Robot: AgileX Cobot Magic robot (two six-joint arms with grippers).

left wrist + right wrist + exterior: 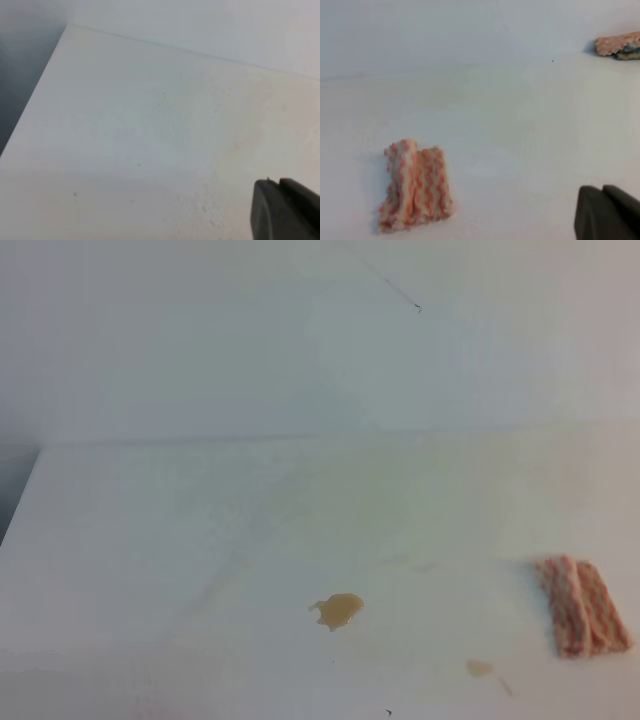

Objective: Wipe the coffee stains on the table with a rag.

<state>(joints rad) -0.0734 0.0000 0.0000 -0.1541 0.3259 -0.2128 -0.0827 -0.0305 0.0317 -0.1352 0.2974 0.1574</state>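
Note:
The white table [150, 540] carries two coffee stains: a coin-sized tan blotch [338, 611] near the front middle and a smaller, fainter one [479, 668] to its right. The pink-and-white folded rag [581, 606] lies flat at the right edge of the exterior view, apart from both stains. It also shows in the right wrist view [415, 186], at the lower left. Neither gripper appears in the exterior view. A dark part of the left gripper [287, 210] shows above bare tabletop. A dark part of the right gripper [607, 212] shows to the right of the rag, not touching it.
A second pinkish cloth [619, 45] lies at the far top right of the right wrist view. The table's left edge [20, 500] drops to a dark gap, also seen from the left wrist [35, 95]. A white wall [300, 340] stands behind the table.

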